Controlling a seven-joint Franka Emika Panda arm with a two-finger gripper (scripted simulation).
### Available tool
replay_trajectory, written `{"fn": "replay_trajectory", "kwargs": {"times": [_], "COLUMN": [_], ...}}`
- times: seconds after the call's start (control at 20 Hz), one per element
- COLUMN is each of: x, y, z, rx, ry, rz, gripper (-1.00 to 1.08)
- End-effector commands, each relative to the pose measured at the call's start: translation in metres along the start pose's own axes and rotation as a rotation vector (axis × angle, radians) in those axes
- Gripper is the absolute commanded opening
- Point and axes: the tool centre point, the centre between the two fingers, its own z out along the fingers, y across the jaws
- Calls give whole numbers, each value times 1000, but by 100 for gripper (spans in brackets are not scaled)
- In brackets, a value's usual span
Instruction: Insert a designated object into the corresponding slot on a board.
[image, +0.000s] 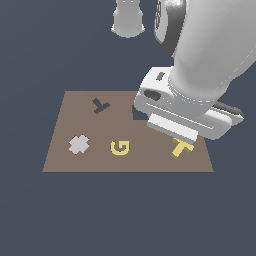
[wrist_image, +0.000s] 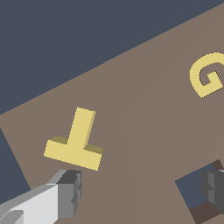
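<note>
Yellow T (image: 181, 148): lying flat on the board (image: 65, 162), near its front edge toward the exterior view's right corner, crossbar up against the gripper's shadowing body.
Gripper (wrist_image: 140, 186): low over the board, fingers spread wide, nothing between them; one fingertip (wrist_image: 70, 192) sits just beside the T's crossbar, the other (wrist_image: 213, 186) hangs over the dark square cutout (wrist_image: 192, 188).
T slot (image: 100, 105): dark, tilted cutout near the board's back edge, toward the exterior view's left, well apart from the T.
Yellow G (image: 120, 147): flat near the front edge, about mid-board, between the T and the pale cross piece (image: 78, 144).
Arm: big white wrist covers the board's back right corner.
</note>
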Motion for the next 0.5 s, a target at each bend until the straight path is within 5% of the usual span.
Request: {"fn": "replay_trajectory", "kwargs": {"times": [0.0, 0.45], "x": [2, 13], "y": [-13, -45], "z": [9, 33], "rx": [-2, -5], "ry": [0, -1], "rz": [59, 207], "gripper": [100, 100]}}
